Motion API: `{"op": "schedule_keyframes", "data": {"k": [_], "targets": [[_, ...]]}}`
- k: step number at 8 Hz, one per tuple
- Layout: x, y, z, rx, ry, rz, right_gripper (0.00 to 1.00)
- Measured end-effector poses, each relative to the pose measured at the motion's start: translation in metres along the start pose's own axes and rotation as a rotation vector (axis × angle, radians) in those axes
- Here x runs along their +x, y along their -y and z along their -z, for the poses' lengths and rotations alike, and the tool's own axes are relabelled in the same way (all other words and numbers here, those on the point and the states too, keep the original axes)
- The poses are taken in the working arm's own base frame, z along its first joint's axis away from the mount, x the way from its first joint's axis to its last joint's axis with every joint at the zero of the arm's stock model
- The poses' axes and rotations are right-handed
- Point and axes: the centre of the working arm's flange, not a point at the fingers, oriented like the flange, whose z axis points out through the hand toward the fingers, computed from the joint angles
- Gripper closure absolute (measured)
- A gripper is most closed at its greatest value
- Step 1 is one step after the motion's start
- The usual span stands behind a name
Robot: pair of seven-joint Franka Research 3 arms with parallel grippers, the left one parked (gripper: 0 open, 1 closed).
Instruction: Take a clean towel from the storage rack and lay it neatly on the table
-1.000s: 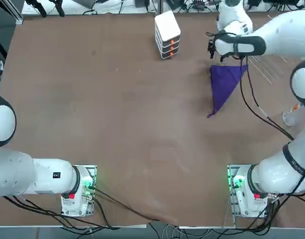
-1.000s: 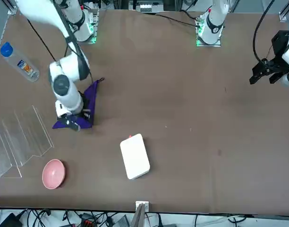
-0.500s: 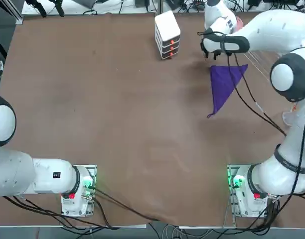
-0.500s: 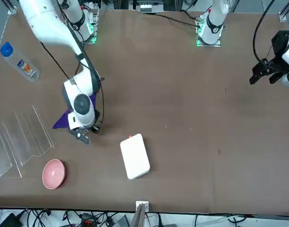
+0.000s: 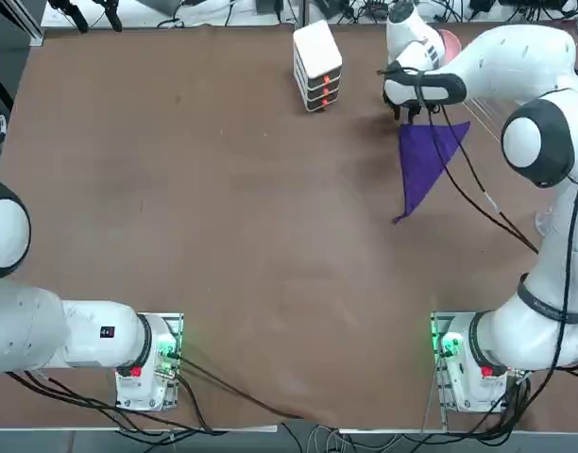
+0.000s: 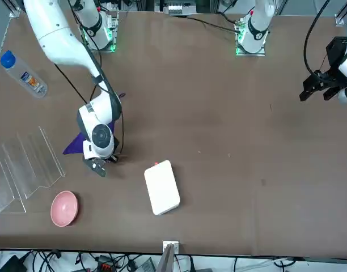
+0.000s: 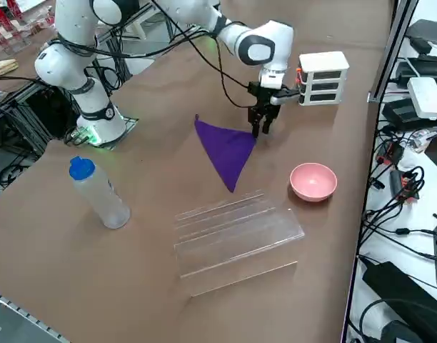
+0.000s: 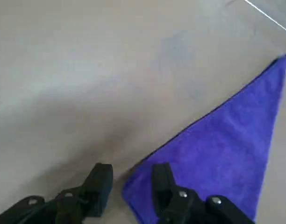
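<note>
The table (image 5: 223, 217) already carries the one towel (image 5: 423, 162), out of the one storage rack (image 7: 233, 236), but it lies folded into a triangle, so I judge that spreading it neatly remains. The right gripper (image 8: 129, 179) stands low at one corner of the towel, its two fingers (image 8: 161, 179) parted and grasping nothing, with that corner between them.

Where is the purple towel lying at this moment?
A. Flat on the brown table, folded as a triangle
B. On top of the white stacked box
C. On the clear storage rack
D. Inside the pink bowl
A: the towel lies flat on the table as a triangle, apart from the storage rack, with the right gripper at its corner.
</note>
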Motion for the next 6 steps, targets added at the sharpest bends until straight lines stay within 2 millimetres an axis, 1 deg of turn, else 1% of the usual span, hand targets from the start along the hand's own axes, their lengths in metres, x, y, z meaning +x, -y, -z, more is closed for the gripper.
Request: {"op": "schedule_keyframes", "data": {"k": [1,2,6], "targets": [[-0.0013,-0.0012,-0.0013,-0.015,0.006,-0.003,0.50],[-0.0021,-0.0012,-0.0014,-0.020,0.008,-0.003,0.51],[-0.0105,0.0062,0.0004,-0.018,0.003,-0.018,0.52]]}}
